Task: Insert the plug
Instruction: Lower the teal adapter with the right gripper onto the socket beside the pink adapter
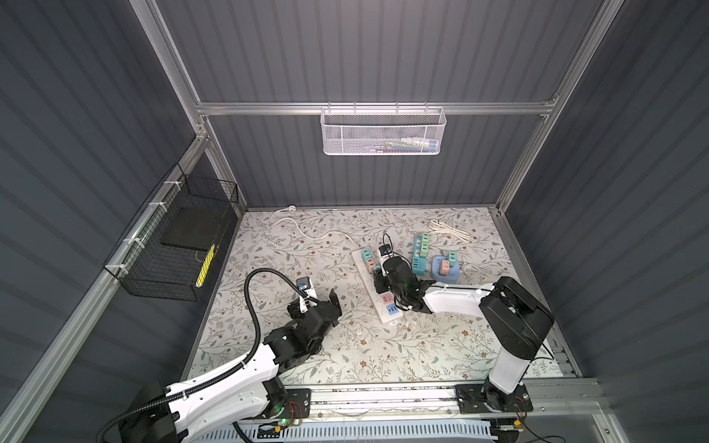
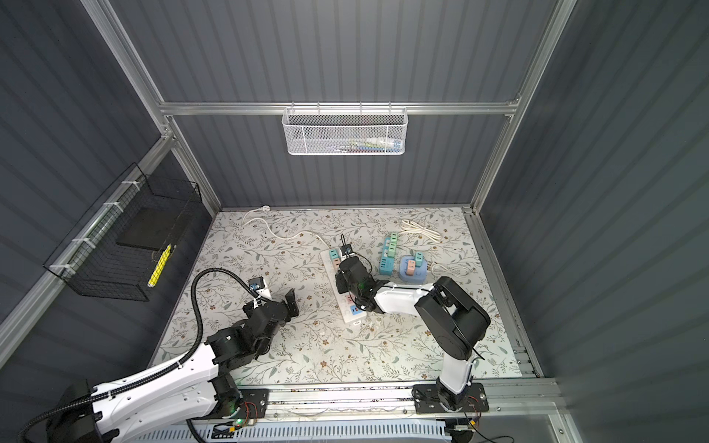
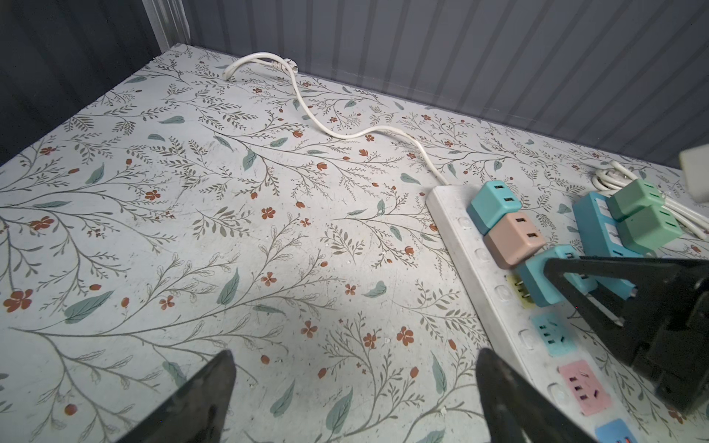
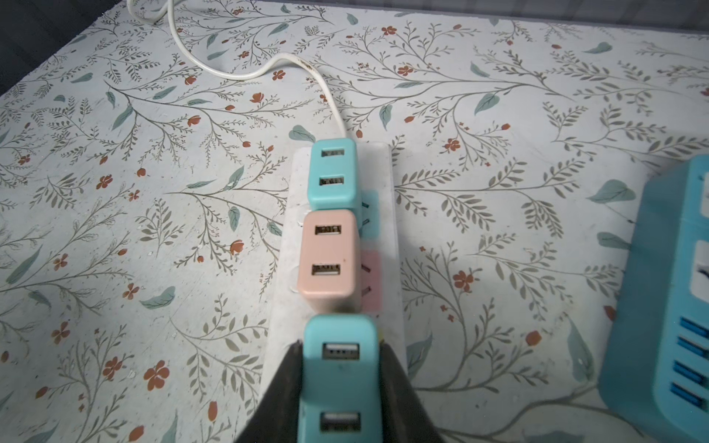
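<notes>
A white power strip (image 1: 385, 313) (image 3: 460, 230) lies across the middle of the floral mat. A teal plug (image 4: 333, 172) and a pink plug (image 4: 328, 257) sit in its far sockets. My right gripper (image 4: 341, 347) (image 1: 380, 278) is shut on a second teal plug (image 4: 339, 383) (image 3: 552, 276) right in front of the pink one. In the left wrist view this plug is tilted and its two metal prongs (image 3: 520, 293) show against the yellow socket (image 3: 514, 285). My left gripper (image 3: 355, 356) (image 1: 312, 299) stands open and holds nothing, over bare mat left of the strip.
Free teal (image 3: 552, 333) and pink (image 3: 583, 387) sockets lie nearer on the strip. Right of it are a blue strip with green plugs (image 1: 420, 255), a blue base with plugs (image 1: 445, 270) and a coiled white cable (image 1: 449, 230). The strip's cord (image 1: 307, 230) runs to the back left.
</notes>
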You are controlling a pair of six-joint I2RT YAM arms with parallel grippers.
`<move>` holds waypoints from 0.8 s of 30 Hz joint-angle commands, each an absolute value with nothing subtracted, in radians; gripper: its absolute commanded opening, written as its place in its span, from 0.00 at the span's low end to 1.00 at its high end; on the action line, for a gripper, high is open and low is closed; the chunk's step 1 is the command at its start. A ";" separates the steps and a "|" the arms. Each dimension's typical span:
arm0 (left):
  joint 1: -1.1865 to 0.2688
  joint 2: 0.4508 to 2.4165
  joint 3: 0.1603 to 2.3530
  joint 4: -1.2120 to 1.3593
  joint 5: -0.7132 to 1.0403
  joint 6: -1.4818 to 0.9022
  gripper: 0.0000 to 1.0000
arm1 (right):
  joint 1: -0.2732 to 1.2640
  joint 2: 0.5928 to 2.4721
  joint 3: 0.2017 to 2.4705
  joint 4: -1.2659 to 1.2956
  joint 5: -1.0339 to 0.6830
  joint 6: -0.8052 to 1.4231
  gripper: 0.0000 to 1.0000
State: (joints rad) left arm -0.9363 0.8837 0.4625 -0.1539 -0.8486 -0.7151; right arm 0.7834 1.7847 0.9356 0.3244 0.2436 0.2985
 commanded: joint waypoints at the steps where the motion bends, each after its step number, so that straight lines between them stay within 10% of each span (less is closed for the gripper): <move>1: -0.932 0.885 0.471 -0.168 -0.851 -0.713 0.97 | 0.781 1.775 0.941 0.257 0.245 0.305 0.23; 24: -0.933 0.882 0.473 -0.166 -0.856 -0.700 0.97 | 0.844 1.907 0.971 0.123 0.352 0.271 0.25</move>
